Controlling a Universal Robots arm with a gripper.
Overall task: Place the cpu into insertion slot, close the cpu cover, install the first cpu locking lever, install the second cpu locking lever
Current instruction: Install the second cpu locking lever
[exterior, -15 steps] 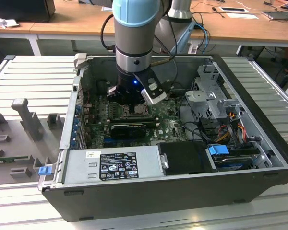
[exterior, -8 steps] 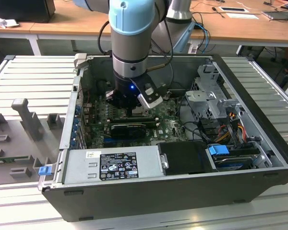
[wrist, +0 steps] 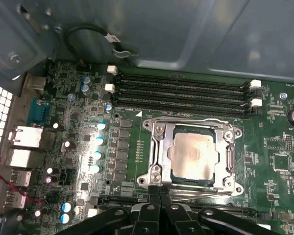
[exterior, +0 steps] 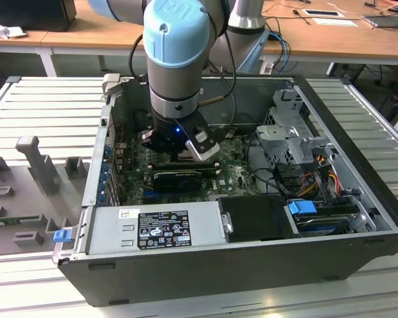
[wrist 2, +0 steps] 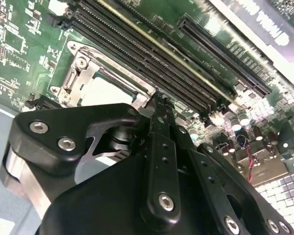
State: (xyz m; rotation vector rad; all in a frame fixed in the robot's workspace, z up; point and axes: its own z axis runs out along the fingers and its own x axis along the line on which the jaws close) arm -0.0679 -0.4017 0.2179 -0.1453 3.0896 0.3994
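The cpu (wrist: pixel 193 155), a pale silver square, lies in the insertion slot (wrist: pixel 218 131) on the green board. The silvery cpu cover (wrist: pixel 159 147) is down flat around it, and the chip shows through its window. My gripper (wrist: pixel 159 190) is shut, its black fingertips pressed together at the corner of the socket frame, beside a thin metal lever (wrist: pixel 201 194) that runs along the nearest edge. In the second wrist view the gripper (wrist 2: pixel 159 100) touches the socket's corner next to the cpu (wrist 2: pixel 105 90). In the exterior view the gripper (exterior: pixel 179 154) is deep inside the open computer case.
Long black memory slots (wrist: pixel 181 93) lie just beyond the socket. A black graphics card (exterior: pixel 179 177) crosses the board near the arm. The grey power supply (exterior: pixel 159 228) and a metal drive cage (exterior: pixel 292 136) with cables crowd the case. Capacitors (wrist: pixel 95 147) stand beside the socket.
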